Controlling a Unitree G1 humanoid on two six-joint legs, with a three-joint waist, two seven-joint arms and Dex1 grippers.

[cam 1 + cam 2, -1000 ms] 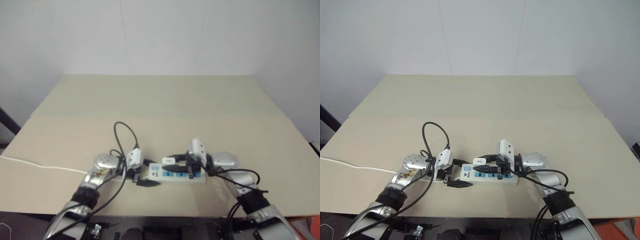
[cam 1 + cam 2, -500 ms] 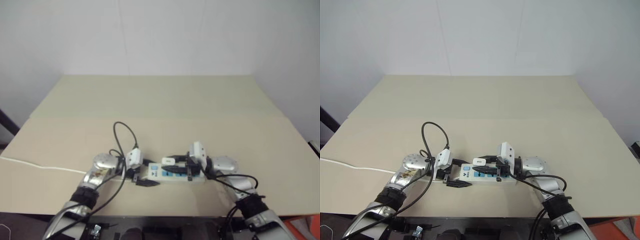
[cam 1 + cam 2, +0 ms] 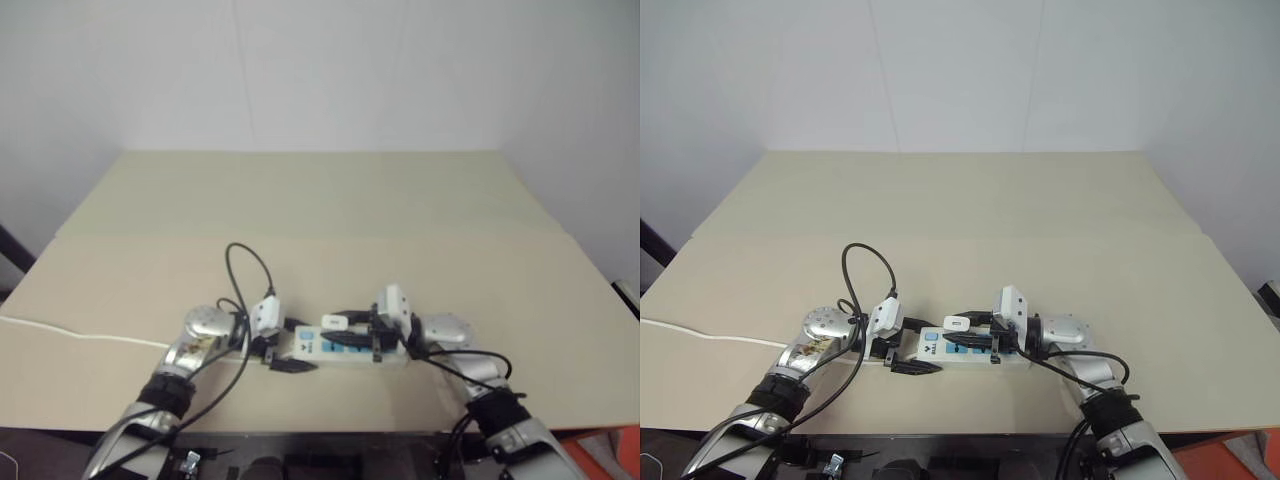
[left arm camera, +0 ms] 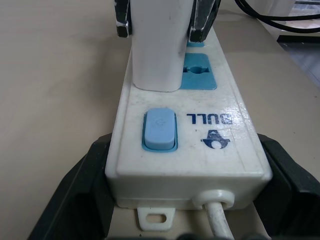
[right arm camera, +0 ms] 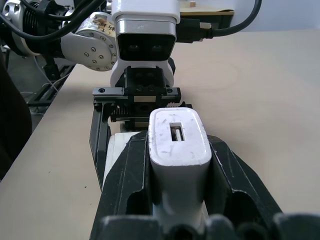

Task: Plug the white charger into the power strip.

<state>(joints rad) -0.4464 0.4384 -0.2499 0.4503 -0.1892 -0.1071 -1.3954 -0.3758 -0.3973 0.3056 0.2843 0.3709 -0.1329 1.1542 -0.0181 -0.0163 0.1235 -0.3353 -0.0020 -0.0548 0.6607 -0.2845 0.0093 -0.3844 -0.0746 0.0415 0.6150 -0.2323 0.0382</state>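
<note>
Gripping the charger (image 5: 178, 150), the right end effector (image 3: 967, 342) keeps it upright on the strip (image 4: 186, 132); the left end effector (image 3: 908, 357) clasps the strip's switch end on the tabletop (image 3: 960, 220).

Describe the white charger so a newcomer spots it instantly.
On the tan table, near its front edge, lies the power strip. The white charger stands upright on it beside the blue switch, pinched by the right gripper; it is a plain white block, unlike the blue-faced sockets.
</note>
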